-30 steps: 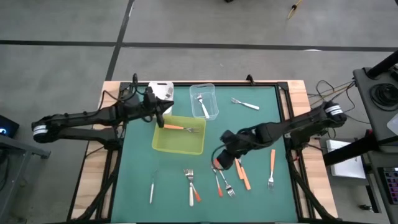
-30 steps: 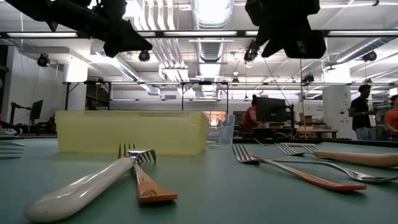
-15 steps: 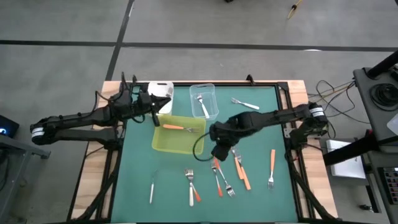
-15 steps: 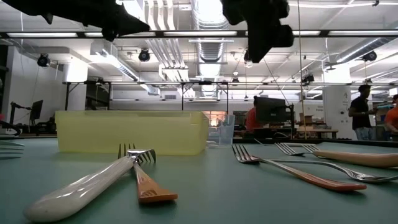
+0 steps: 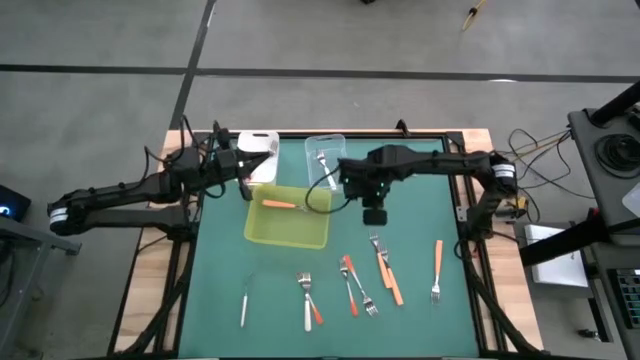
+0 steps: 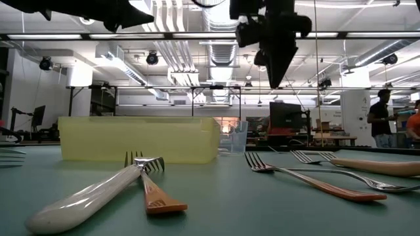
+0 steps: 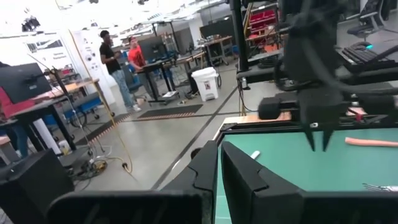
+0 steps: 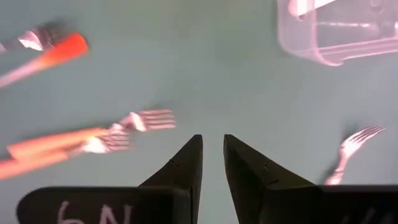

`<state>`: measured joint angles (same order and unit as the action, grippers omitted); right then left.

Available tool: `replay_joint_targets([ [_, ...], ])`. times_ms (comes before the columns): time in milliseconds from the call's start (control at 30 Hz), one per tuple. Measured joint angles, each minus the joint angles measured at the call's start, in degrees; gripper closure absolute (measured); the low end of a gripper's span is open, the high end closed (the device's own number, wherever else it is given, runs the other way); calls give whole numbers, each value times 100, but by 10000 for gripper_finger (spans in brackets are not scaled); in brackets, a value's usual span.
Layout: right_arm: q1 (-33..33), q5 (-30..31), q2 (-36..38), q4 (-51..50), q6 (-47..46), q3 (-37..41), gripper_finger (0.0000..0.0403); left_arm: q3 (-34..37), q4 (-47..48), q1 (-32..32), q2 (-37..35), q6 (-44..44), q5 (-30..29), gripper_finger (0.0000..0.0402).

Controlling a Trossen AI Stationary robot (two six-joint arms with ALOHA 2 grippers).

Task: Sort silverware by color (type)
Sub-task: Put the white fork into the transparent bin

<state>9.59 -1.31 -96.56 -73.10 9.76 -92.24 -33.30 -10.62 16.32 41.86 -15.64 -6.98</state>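
Note:
Several forks lie flat on the green mat near the near edge: orange-handled ones, one at the right, a white-handled and orange pair. One orange-handled fork lies in the yellow-green tray. A white-handled fork lies in the clear tub. My right gripper hangs above bare mat between the clear tub and the forks, pointing down, open by a narrow gap, holding nothing. My left gripper is shut beside the tray's far left corner.
A white tub stands at the far left corner of the mat, behind my left arm. A white-handled fork lies near the near left. In the right wrist view another fork lies near the clear tub. People stand in the room beyond.
My right gripper has moved from above the forks in the middle of the mat and swung toward the far edge, its arm stretching out across the table; it carries nothing. My left gripper has drawn back a little toward the left edge and upward.

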Motion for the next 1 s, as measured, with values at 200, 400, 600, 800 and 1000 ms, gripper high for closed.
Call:
replay_joint_targets([
  [200, 1019, 424, 3, 73, 802, 22, 347, -31, -1, 0, 9, -41, 0, 398],
  [400, 2156, 447, 3, 61, 1280, 97, 353, -31, 179, 0, -31, -163, 0, 398],
  [600, 3020, 406, 55, 323, 1277, 316, 389, -30, 213, 0, -224, -146, -1, 398],
  [800, 3364, 225, 55, 1030, 1648, 960, 394, 39, 285, 0, -396, -146, -2, 398],
  [1000, 3529, -81, 55, 1821, 1874, 1783, 394, 42, 522, 7, -589, -166, -12, 398],
])
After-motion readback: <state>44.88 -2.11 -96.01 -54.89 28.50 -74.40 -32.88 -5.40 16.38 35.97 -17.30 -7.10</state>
